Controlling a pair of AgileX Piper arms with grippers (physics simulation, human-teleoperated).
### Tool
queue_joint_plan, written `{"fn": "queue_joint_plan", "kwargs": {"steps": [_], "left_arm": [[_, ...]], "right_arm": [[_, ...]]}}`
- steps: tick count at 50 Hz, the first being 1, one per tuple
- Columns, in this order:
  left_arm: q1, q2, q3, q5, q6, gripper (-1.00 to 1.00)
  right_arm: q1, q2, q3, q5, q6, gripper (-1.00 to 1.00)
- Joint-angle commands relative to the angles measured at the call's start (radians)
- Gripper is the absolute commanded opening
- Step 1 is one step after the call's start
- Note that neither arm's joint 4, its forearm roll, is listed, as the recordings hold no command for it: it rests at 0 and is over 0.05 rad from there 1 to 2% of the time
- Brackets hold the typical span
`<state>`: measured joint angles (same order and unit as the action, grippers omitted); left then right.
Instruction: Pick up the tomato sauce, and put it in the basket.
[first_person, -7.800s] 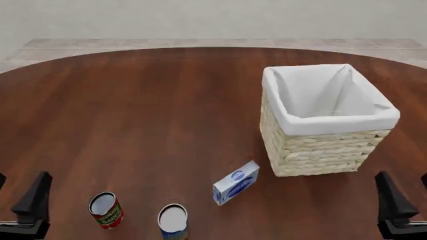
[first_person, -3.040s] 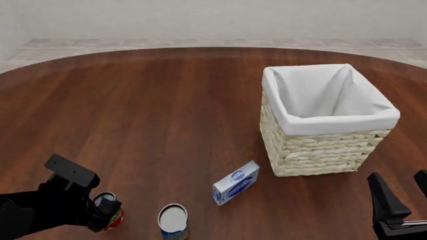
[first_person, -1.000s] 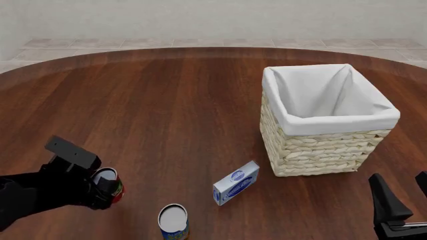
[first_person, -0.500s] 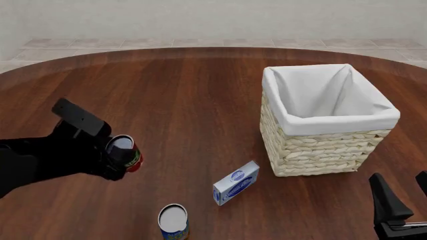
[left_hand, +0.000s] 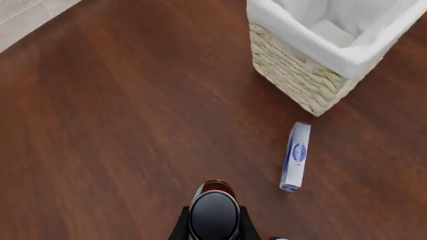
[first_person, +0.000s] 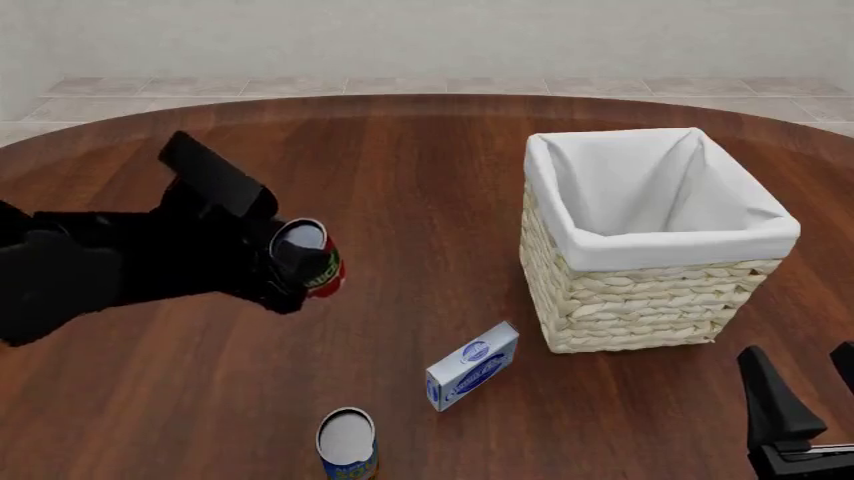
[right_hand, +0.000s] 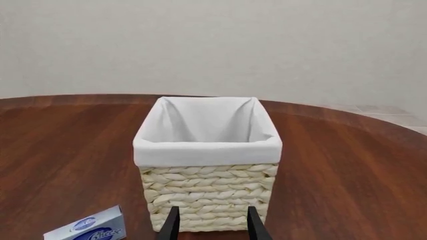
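We hold the tomato sauce (first_person: 311, 262) clamped in our left tool (first_person: 287, 270), lifted clear of the desk (first_person: 400, 180) over its left half, tilted with the silver top facing the camera. Bare wood lies between the can and the basket (first_person: 641, 290), which stands on the desk's right half, its lined mouth open upward. A blue-and-white box (first_person: 473, 366) lies just off the basket's near left corner; its print reads "Cheese". A second can (first_person: 347, 443), blue-and-yellow label, stands at the near edge. Our right tool (right_hand: 212, 224) waits at the near right corner, fingers apart and gripping nothing. No other label text is legible.
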<state>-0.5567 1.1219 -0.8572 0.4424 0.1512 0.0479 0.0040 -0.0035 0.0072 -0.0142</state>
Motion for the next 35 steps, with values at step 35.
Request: {"fn": "queue_joint_plan", "kwargs": {"steps": [35], "left_arm": [[-0.245, 0.249, -0.345, -0.055, 0.024, -1.0]], "right_arm": [[0.007, -0.002, 0.0, 0.0, 0.009, 1.0]]}}
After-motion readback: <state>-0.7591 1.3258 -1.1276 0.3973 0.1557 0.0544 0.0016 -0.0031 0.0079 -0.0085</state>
